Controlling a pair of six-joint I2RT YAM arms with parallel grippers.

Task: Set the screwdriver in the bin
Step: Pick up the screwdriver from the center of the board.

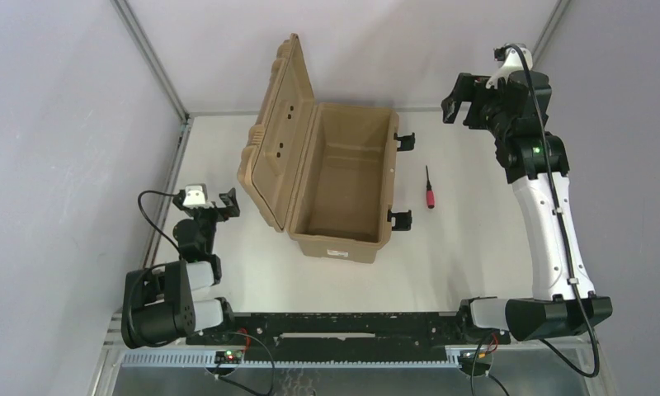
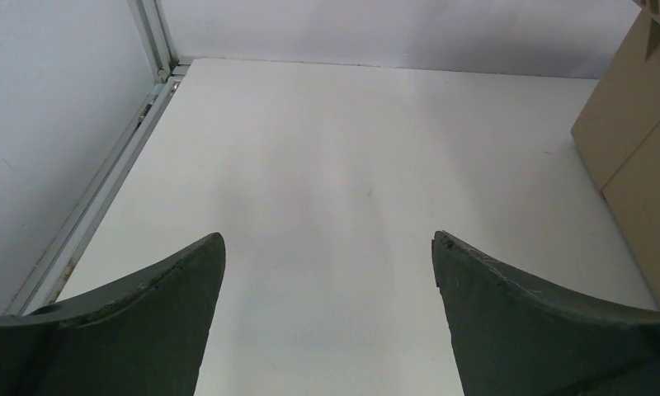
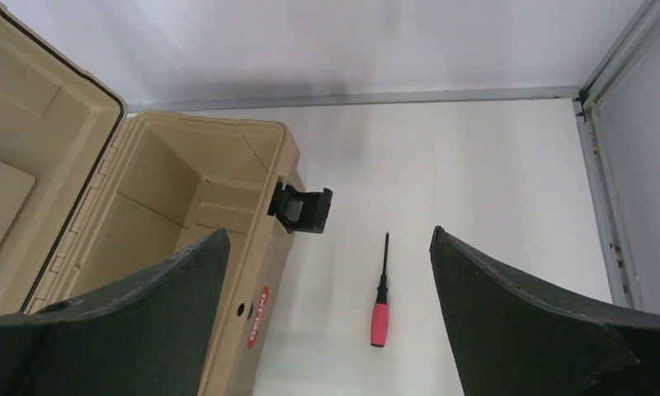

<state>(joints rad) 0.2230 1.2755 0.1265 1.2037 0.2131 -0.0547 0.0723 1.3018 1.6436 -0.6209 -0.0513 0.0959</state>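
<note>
**R gripper [image 3: 328, 233] released, jaws wide; screwdriver [image 1: 430, 191] on table, outside bin [image 1: 341, 245]**

R gripper: both fingers spread to full width, nothing btwn them, nothing held. Sits at far right of table [image 1: 475, 239], on an extended arm, farther back than the screwdriver and not touching it. In R wrist view the screwdriver shows in the gap btwn the two dark fingers, lying on the surface below.

Screwdriver: flat on white table, just right of the bin, apart from it. Red handle toward near side, thin black shaft pointing far. Lies roughly btwn the two black latches, closer to the near latch [image 1: 399, 219] than the far latch [image 1: 405, 140]. No contact w/ either.

Bin: tan, centre of table. Lid [image 1: 281, 124] open, hinged on left side, standing up and tilted left. Inside walls and floor visible from top cam. Both latches hang off the right wall, flipped outward.

L gripper [image 2: 328, 237]: also released, fingers well apart, only bare table btwn them. Positioned near left, arm folded, just left of the bin lid's near end; not touching the lid. L wrist view: tan bin wall at right edge.
</note>
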